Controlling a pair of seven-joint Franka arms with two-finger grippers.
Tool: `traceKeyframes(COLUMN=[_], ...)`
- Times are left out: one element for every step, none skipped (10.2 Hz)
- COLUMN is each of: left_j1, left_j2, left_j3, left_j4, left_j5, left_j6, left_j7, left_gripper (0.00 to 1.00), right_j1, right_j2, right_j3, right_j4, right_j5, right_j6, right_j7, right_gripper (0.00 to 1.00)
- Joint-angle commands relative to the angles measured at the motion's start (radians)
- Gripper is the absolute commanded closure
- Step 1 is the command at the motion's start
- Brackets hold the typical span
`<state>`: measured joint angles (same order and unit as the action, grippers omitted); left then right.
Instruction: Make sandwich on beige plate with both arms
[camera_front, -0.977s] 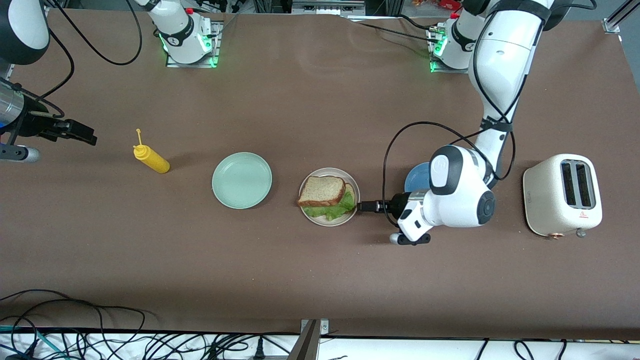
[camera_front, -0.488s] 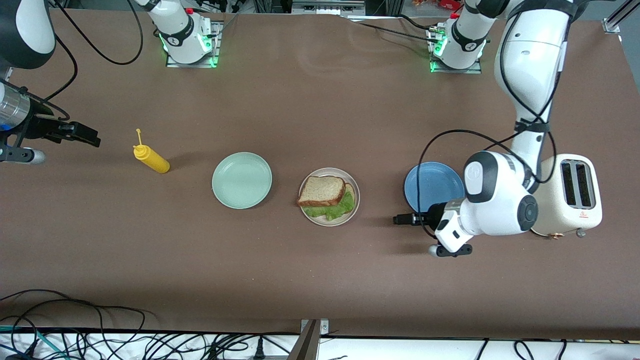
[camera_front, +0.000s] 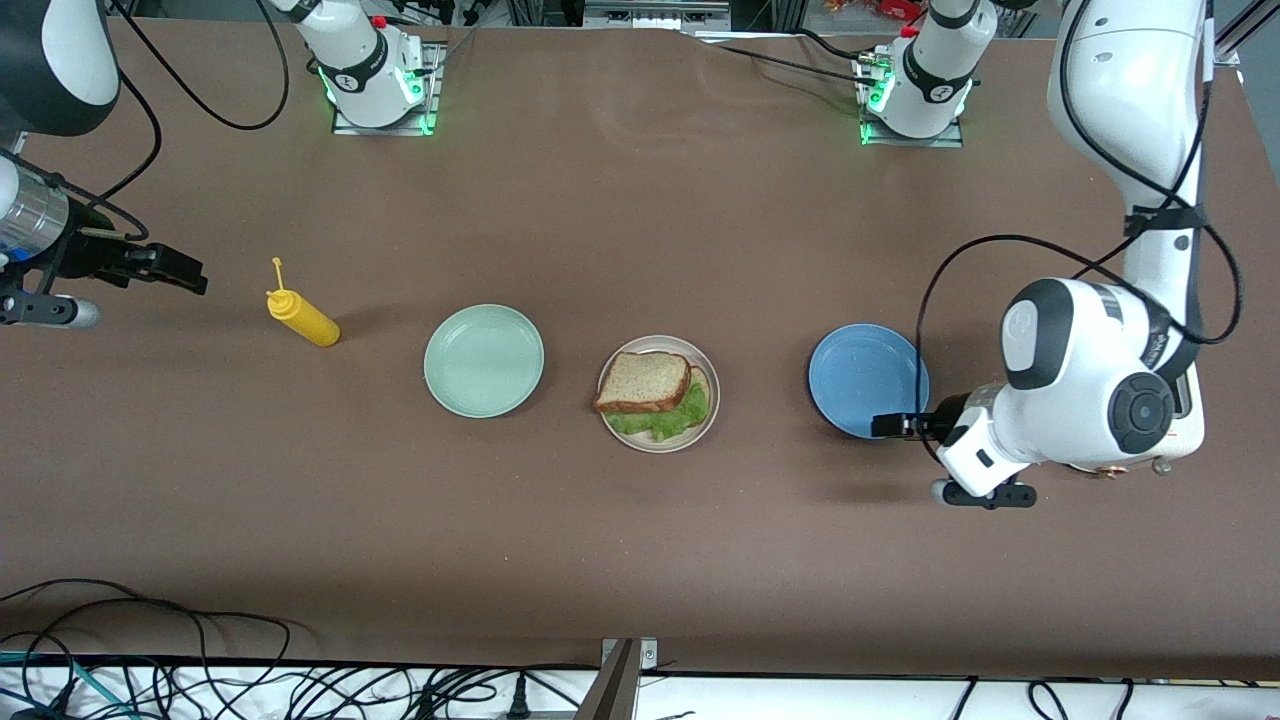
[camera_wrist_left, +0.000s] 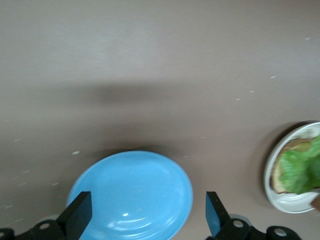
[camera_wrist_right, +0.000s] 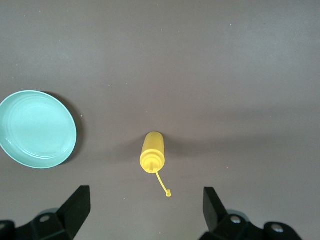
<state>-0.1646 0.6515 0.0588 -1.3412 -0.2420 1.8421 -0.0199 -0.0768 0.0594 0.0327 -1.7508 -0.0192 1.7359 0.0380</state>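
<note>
The sandwich (camera_front: 645, 385), two brown-crusted bread slices with green lettuce (camera_front: 670, 418) between, lies on the beige plate (camera_front: 706, 427) at the table's middle. The plate's edge and lettuce also show in the left wrist view (camera_wrist_left: 298, 170). My left gripper (camera_front: 882, 426) is open and empty, high over the rim of the blue plate (camera_front: 865, 378), toward the left arm's end from the sandwich. My right gripper (camera_front: 185, 277) is open and empty, up in the air at the right arm's end, beside the yellow bottle (camera_front: 302, 317).
A mint-green plate (camera_front: 484, 360) lies between the bottle and the beige plate. A cream toaster (camera_front: 1190, 420), mostly hidden by the left arm, stands at the left arm's end. The blue plate (camera_wrist_left: 131, 195) shows in the lower middle of the left wrist view. The right wrist view shows the bottle (camera_wrist_right: 152, 157) and green plate (camera_wrist_right: 36, 128).
My left gripper has drawn away from the beige plate toward the left arm's end, uncovering the blue plate. The sandwich has stayed in place. The right gripper has barely shifted.
</note>
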Motion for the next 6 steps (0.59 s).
traceKeyframes(left_j1=[0.022, 0.031, 0.042, 0.045, 0.045, 0.045], left_j2=[-0.062, -0.075, -0.087, -0.107, -0.125, -0.144], left_j3=[0.001, 0.001, 0.001, 0.001, 0.0, -0.001], left_j4=[-0.022, -0.023, -0.021, -0.021, -0.021, -0.021], left_j5=[0.114, 0.131, 0.148, 0.18, 0.211, 0.23], left_j6=[-0.036, -0.05, -0.066, -0.09, -0.13, -0.159], left_j7=[-0.003, 0.005, 0.006, 0.006, 0.009, 0.026], left_gripper=[0.0, 0.0, 0.0, 0.0, 0.0, 0.0], right_j1=[-0.003, -0.003, -0.003, -0.001, 0.0, 0.008], right_j2=[-0.018, -0.012, -0.01, -0.01, -0.01, -0.006], right_j3=[0.006, 0.006, 0.006, 0.006, 0.006, 0.006], right_j4=[-0.003, 0.007, 0.008, 0.013, 0.013, 0.017], right_j5=[-0.01, -0.008, -0.008, -0.008, -0.011, -0.015], right_j6=[0.004, 0.004, 0.004, 0.004, 0.004, 0.004], right_j7=[0.028, 0.031, 0.034, 0.04, 0.046, 0.048], right_gripper=[0.0, 0.0, 0.0, 0.0, 0.0, 0.0])
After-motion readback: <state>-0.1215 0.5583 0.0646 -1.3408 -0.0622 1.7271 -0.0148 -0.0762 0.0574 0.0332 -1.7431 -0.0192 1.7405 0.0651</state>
